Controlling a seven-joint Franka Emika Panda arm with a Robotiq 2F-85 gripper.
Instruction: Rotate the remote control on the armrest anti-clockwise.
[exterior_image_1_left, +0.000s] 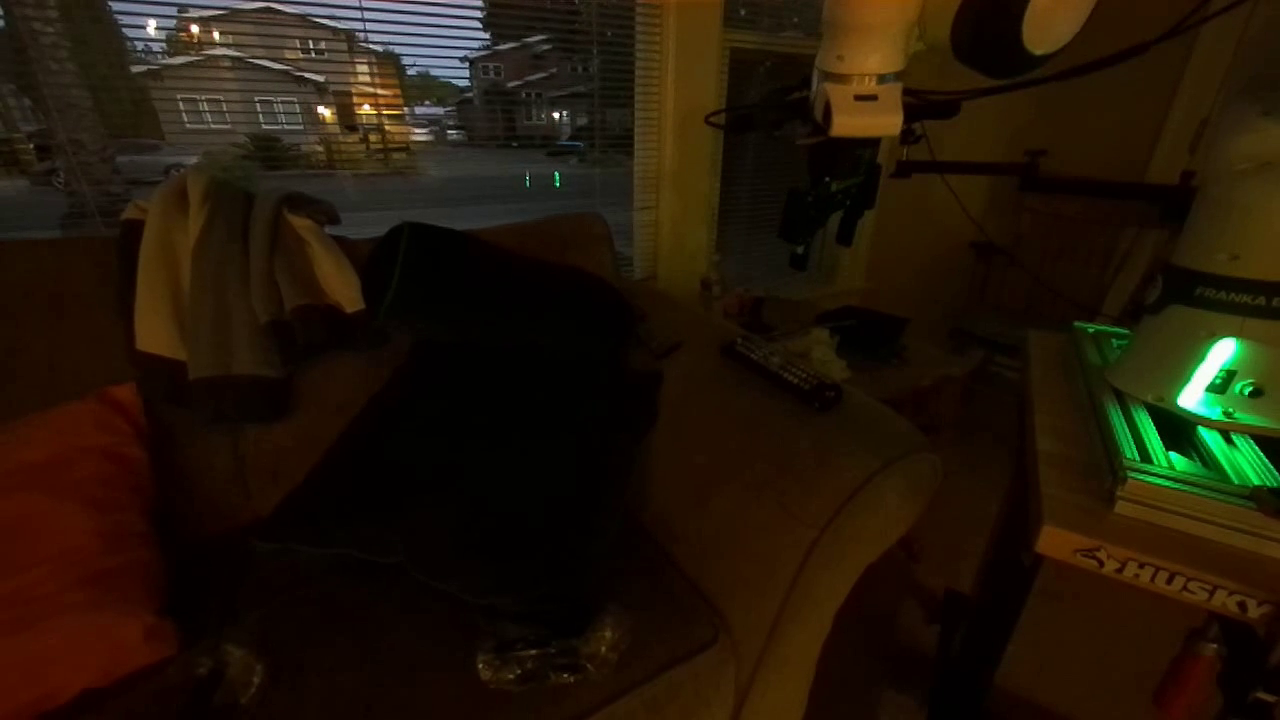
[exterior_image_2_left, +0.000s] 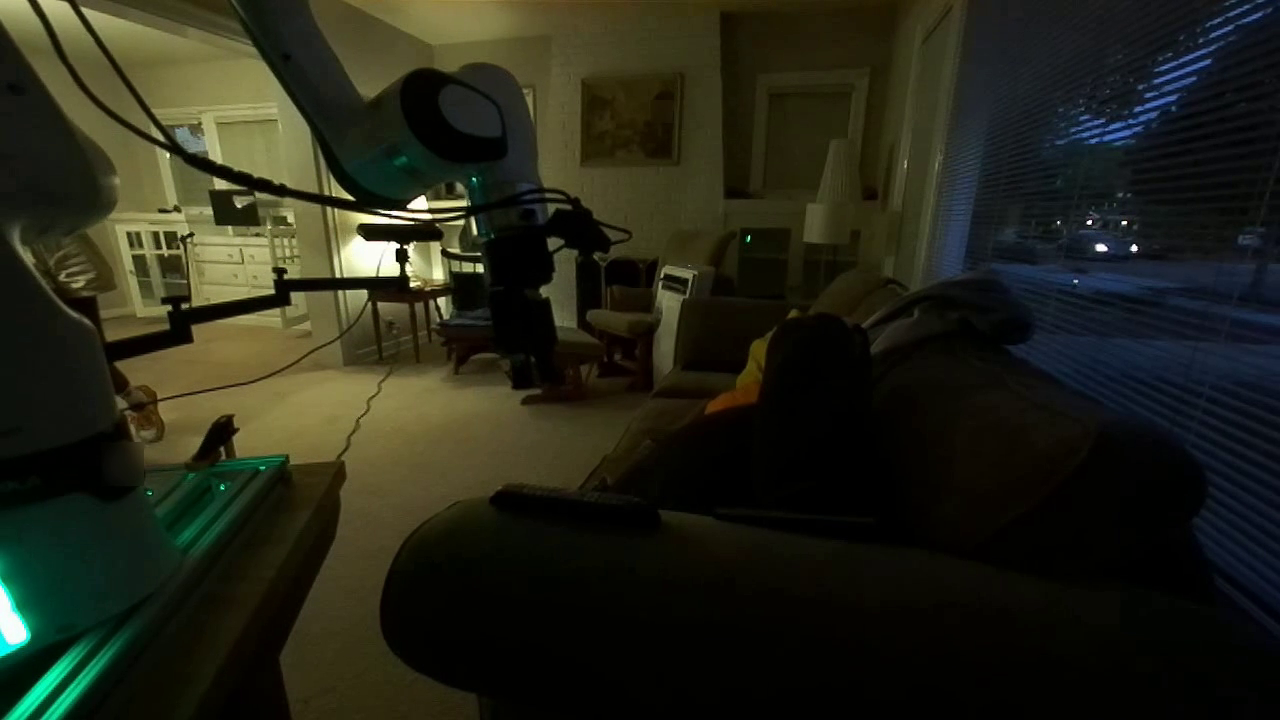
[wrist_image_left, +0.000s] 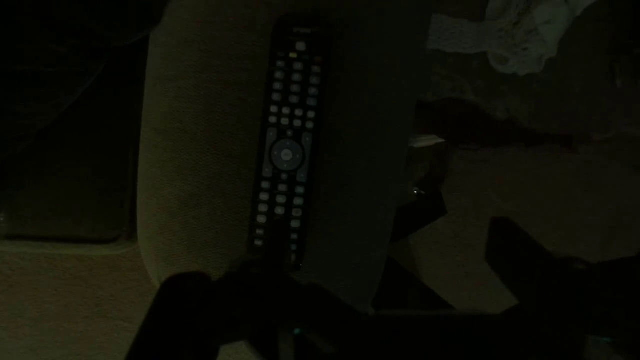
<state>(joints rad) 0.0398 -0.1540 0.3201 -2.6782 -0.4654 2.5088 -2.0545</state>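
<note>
The jaws are standing spread w/ nothing between them, hanging higher than the armrest and not touching it. On it the remote control is lying flat, face up. For a good turn, I am suggesting centring approx. over its middle, closing gently across its narrow width, then twisting slowly anti-clockwise w/o pressing hard downward.

Part of the remote control is hidden.
</note>
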